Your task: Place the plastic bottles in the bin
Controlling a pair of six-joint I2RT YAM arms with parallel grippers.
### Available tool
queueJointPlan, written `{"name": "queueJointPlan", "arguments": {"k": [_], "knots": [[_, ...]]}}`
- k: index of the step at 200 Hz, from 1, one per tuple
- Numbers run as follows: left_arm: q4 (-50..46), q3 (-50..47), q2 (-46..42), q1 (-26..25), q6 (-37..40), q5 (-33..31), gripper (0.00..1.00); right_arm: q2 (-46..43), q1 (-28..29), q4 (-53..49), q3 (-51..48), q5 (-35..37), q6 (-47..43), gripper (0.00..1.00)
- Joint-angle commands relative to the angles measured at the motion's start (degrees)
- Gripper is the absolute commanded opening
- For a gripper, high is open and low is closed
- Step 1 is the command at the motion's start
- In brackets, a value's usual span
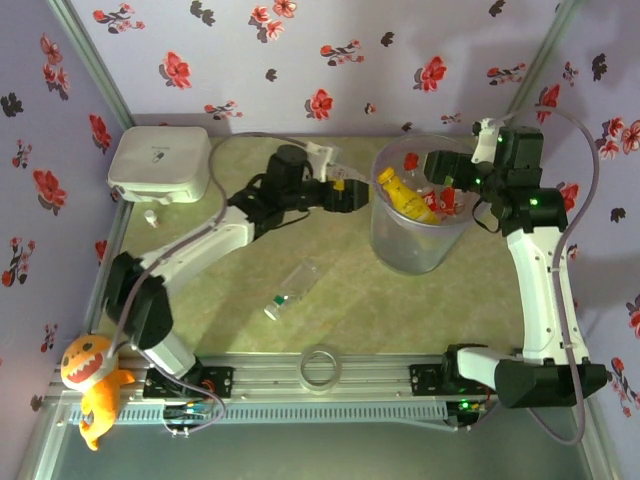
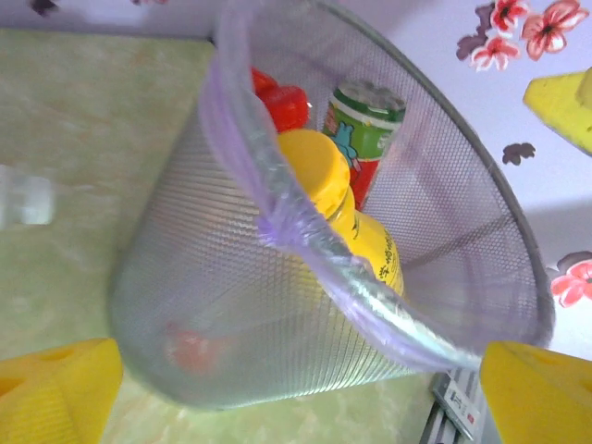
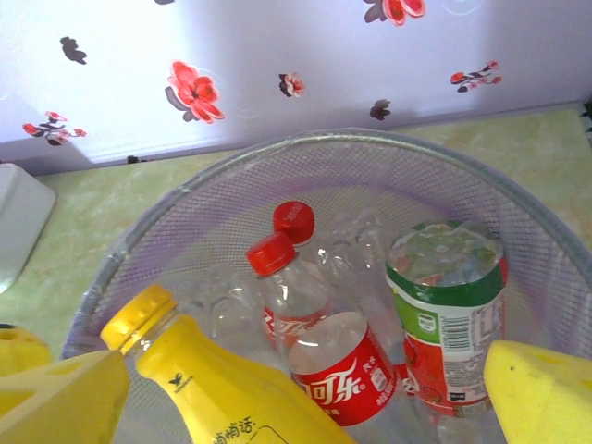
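Top external view: several plastic bottles [image 3: 331, 370] found inside the bin [image 1: 400, 255], among them a yellow bottle [image 1: 408, 195] leaning at the rim; two clear bottles [image 1: 293, 288] noted lying on the table [image 1: 430, 312], one well apart from the bin and one beside it, not yet collected. Left gripper [image 1: 348, 195] just beside the bin, jaws spread wide, holding nothing; right gripper [image 1: 447, 170] above the bin mouth, likewise spread and empty

The upright translucent bin [image 1: 398, 256] holds a yellow bottle [image 1: 405, 195], red-capped clear bottles [image 3: 326, 363] and a green-labelled bottle [image 3: 450, 319]; two clear bottles lie on the bench [image 1: 420, 315].
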Motion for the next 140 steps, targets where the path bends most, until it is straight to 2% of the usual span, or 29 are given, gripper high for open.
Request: {"name": "queueJointPlan", "arguments": {"k": [1,42,80,97,140], "knots": [[-9.4,-2.5,-7.0,2.2,5.6,0.0,1.00,-0.8,0.6,2.7,-0.5,-1.9,2.4,0.99],[-29.8,-11.2,-17.4,4.9,12.4,-6.9,1.00,0.6,0.6,-0.2,0.9,0.6,4.3,0.98],[-43.2,-21.1,-22.9,5.0,11.2,-12.4,0.97,-0.2,2.1,0.0,0.6,2.7,5.4,0.97],[-44.9,-24.7,-23.3,4.7,9.4,-12.7,0.93,0.0,3.2,0.6,0.2,3.4,6.0,0.96],[-41.4,-30.9,-21.3,2.7,8.5,-12.6,0.89,2.2,7.4,0.0,1.5,6.8,6.1,0.96]]}}
